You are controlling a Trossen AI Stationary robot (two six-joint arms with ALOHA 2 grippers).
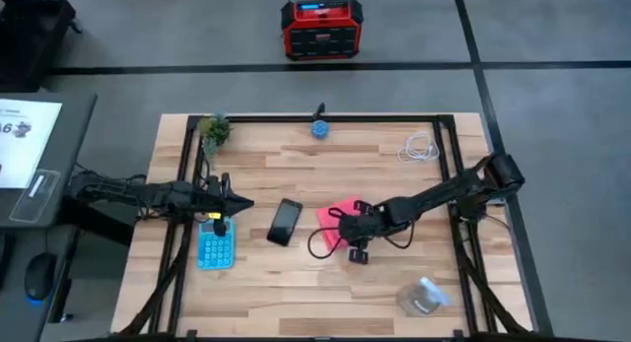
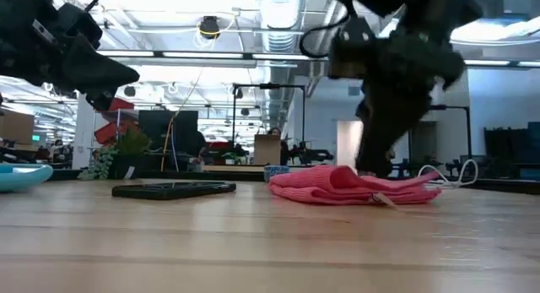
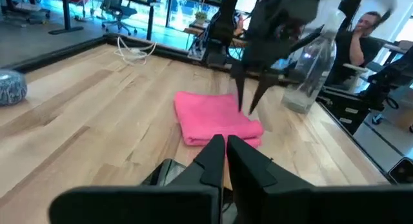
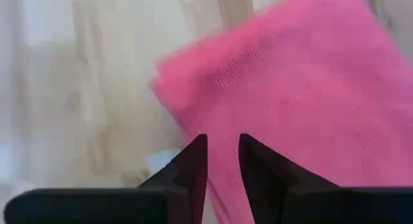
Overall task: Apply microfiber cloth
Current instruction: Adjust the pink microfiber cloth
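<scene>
The pink-red microfiber cloth (image 1: 338,213) lies folded on the wooden table, right of the black phone (image 1: 285,222). It also shows in the low view (image 2: 354,185) and the left wrist view (image 3: 216,117). My right gripper (image 4: 222,143) points down over the cloth's near part, its fingers a narrow gap apart with pink cloth showing between them. My left gripper (image 3: 224,146) is shut on nothing and hovers above the table at the left, over the far end of the light blue calculator (image 1: 215,245). My right gripper comes at the cloth's top layer (image 4: 222,121) from above, pointing down, with its fingertips (image 3: 244,108) close to the fabric. I cannot tell whether they touch it. The cloth lies flat on the table.
A clear bottle (image 1: 422,298) stands near the front right. A white cable (image 1: 419,148), a small plant (image 1: 214,130) and a blue object (image 1: 320,128) sit along the far edge. A black cable loop (image 1: 317,245) hangs by the right gripper. A dark frame borders the table.
</scene>
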